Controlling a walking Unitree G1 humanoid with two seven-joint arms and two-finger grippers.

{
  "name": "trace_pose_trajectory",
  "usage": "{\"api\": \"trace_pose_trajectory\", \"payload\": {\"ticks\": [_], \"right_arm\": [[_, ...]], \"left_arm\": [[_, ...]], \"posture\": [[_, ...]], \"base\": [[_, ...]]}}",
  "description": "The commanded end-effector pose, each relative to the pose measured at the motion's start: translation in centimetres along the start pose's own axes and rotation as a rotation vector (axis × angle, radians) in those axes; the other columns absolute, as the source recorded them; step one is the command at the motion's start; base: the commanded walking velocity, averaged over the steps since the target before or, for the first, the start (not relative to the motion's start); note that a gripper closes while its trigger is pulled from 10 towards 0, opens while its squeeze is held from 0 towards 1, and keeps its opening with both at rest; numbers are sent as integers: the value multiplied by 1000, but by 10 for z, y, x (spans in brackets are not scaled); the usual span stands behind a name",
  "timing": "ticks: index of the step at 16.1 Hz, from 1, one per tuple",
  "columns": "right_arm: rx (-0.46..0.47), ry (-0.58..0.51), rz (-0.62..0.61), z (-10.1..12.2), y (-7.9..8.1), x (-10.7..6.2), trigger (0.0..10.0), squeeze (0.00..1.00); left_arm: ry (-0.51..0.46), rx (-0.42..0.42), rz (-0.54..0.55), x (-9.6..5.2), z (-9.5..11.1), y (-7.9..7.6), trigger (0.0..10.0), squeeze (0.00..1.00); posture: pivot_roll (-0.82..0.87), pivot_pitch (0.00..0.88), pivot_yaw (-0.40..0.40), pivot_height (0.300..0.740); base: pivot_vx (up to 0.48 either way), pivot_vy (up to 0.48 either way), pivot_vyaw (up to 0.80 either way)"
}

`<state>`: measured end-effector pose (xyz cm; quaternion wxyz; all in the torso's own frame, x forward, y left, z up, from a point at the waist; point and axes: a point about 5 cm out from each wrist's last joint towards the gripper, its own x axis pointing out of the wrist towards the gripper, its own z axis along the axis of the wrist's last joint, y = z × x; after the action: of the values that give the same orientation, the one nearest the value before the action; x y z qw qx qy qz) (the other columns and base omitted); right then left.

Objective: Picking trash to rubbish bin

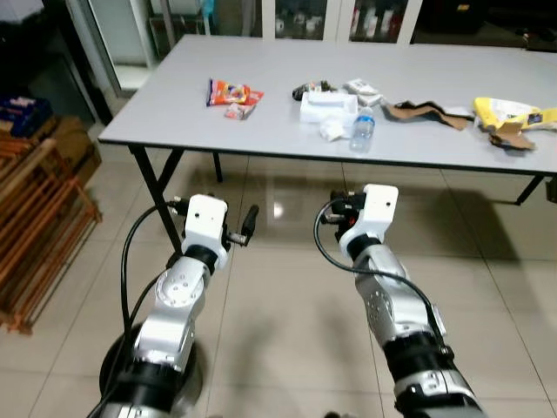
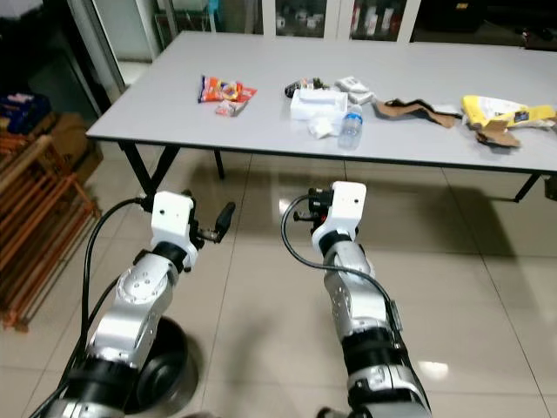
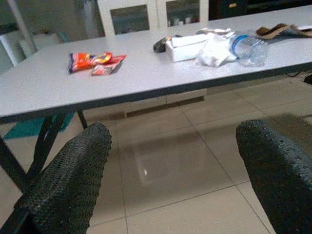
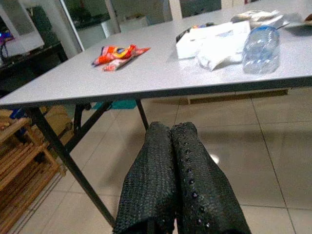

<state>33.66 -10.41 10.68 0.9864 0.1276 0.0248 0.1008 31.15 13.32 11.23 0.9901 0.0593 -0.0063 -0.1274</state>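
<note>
Trash lies untouched along the grey desk point(image 1: 174, 104), so the job looks barely begun: nothing has been lifted, and both arms are held out over the tiled floor point(image 1: 287, 287), short of the desk's near edge. Starting at the left, a wooden rack point(image 1: 35, 218) stands on the floor beside the desk's left end. The left pincer point(image 3: 165, 170) has its two fingers spread wide apart with nothing between them, aimed toward the near edge. On the desk, toward the left end, sits a red and orange snack wrapper point(image 1: 231, 94) with a smaller scrap touching it. Further right, about mid-desk, is a cluster: a dark small object point(image 1: 306, 90), a white box point(image 1: 327, 108), crumpled white tissue point(image 1: 332, 130) and a clear plastic bottle point(image 1: 362, 131) lying close to the near edge. The right pincer point(image 4: 170, 165) has its fingers pressed together, gripping nothing, pointing at the desk edge below that cluster. Right of the bottle lies a torn strip of brown cardboard point(image 1: 426, 112), and near the right end a yellow bag point(image 1: 509, 116) with brown paper on it. A round dark container point(image 2: 161, 370), possibly the rubbish bin, sits on the floor at the robot's left side, though I cannot be sure. By my reading, every piece is yet to be collected, and the robot must first close on the desk.
</note>
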Motion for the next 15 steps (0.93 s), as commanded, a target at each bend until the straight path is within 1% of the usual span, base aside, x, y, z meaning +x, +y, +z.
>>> {"api": "trace_pose_trajectory", "payload": {"ticks": [1, 15], "right_arm": [[-1, -2, -7, 2, -3, 0, 10000, 0], [13, -12, -7, 3, -3, 0, 10000, 0]], "left_arm": [[9, 14, 1, 2, 0, 0, 10000, 0], [2, 24, -8, 1, 0, -1, 10000, 0]], "posture": [[16, 48, 17, 740], [17, 53, 17, 740]], "base": [[368, 0, 0], [383, 0, 0]]}}
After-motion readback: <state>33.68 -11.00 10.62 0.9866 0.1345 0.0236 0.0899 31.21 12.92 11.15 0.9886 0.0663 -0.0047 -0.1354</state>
